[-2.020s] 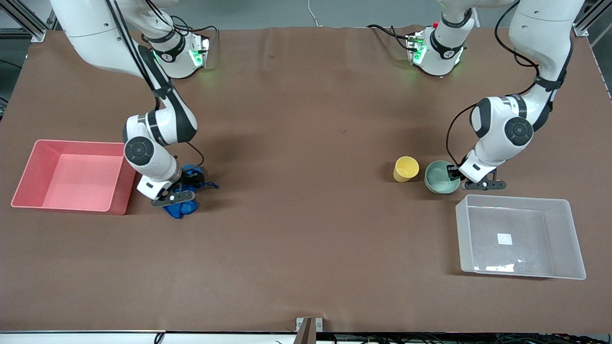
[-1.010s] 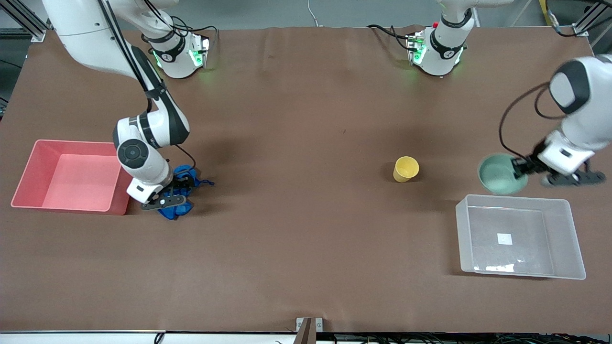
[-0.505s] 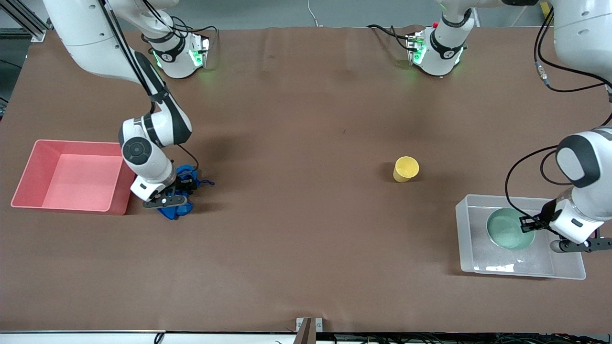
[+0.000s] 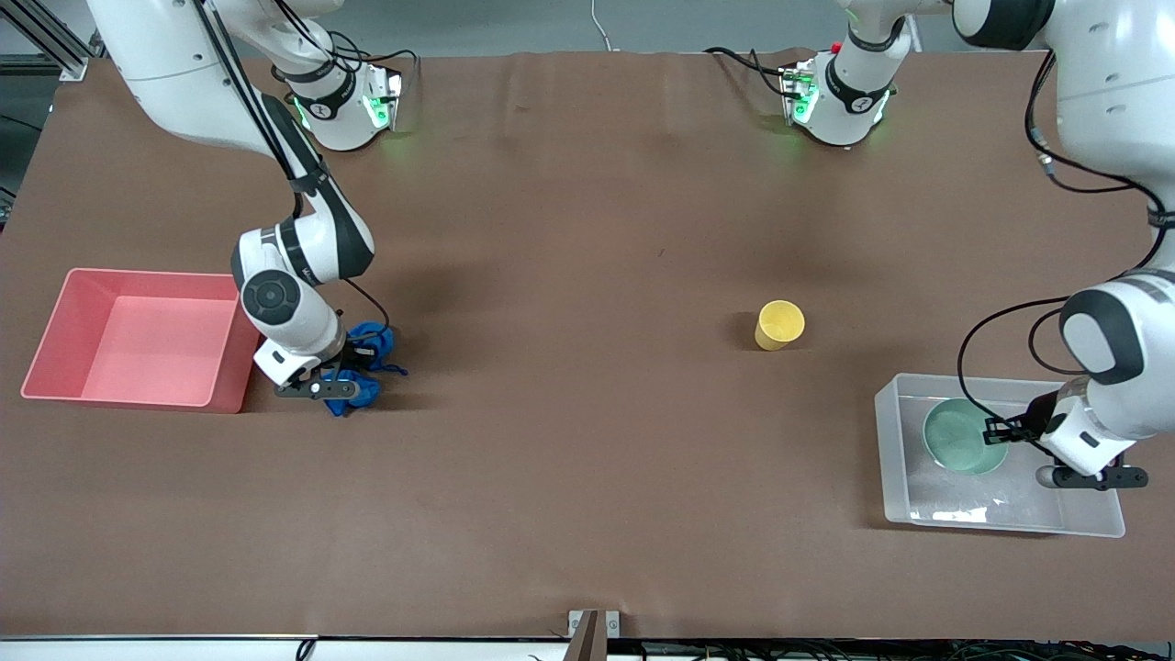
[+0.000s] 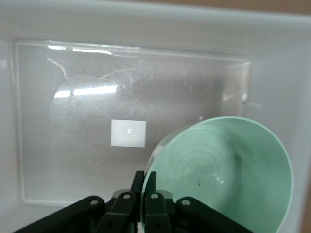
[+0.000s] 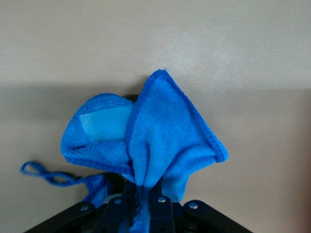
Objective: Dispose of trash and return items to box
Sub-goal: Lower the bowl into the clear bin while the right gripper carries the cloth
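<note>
Nearest the front camera, at the left arm's end of the table by its near edge, the left gripper (image 4: pixel 996 431) pinches the rim of the mint-green bowl (image 4: pixel 957 435) inside the clear tub (image 4: pixel 1092 525). At the right arm's end, the right gripper (image 4: pixel 346 368) is clamped on the blue rag (image 4: pixel 363 393) just beside the pink bin (image 4: pixel 46 344). The yellow cup (image 4: pixel 780 325) stands farther from the camera, toward the middle of the table.

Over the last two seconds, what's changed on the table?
The left gripper carried the bowl from beside the cup into the box, still clamped on its rim. The right gripper closed on the rag, which bunched slightly. Cup and pink bin didn't move.
</note>
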Robot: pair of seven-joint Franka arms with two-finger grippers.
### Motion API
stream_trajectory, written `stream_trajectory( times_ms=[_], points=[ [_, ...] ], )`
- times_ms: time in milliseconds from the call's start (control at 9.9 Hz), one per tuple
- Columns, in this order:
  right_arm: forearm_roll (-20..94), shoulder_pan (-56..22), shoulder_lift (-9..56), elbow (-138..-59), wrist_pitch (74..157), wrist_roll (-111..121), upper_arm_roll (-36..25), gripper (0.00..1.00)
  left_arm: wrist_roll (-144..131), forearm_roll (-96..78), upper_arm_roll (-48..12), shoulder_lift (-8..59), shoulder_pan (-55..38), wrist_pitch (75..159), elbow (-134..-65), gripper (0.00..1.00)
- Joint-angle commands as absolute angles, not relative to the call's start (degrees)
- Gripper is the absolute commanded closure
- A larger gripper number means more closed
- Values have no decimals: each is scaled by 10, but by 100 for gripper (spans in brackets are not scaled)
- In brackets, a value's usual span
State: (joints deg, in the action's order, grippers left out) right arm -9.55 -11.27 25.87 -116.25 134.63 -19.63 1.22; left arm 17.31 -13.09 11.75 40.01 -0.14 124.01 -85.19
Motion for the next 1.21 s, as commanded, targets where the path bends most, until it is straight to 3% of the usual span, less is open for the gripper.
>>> stream_trajectory(
  times_ms=[0,101,202,303,404,808,1111],
  points=[
    [-69,-110,234,-1053,1173,-208,23,100,196,-141,128,442,-4,1251,-832,95],
    [-69,-96,213,-1018,1116,-205,22,100,197,-141,129,454,-4,1268,-834,93],
    [-69,-71,193,-992,1074,-173,21,100,199,-141,129,454,-4,1280,-837,78],
    [-69,-32,172,-978,1046,-109,18,100,200,-141,129,448,-2,1280,-838,24],
    [-69,20,151,-978,1039,-23,19,100,199,-141,129,435,-3,1276,-838,0],
    [-76,166,150,-1016,1091,152,18,99,190,-134,127,285,-11,1206,-858,0],
    [-76,229,161,-1118,1251,213,18,99,105,-43,70,99,-20,1184,-1042,0]
  ],
)
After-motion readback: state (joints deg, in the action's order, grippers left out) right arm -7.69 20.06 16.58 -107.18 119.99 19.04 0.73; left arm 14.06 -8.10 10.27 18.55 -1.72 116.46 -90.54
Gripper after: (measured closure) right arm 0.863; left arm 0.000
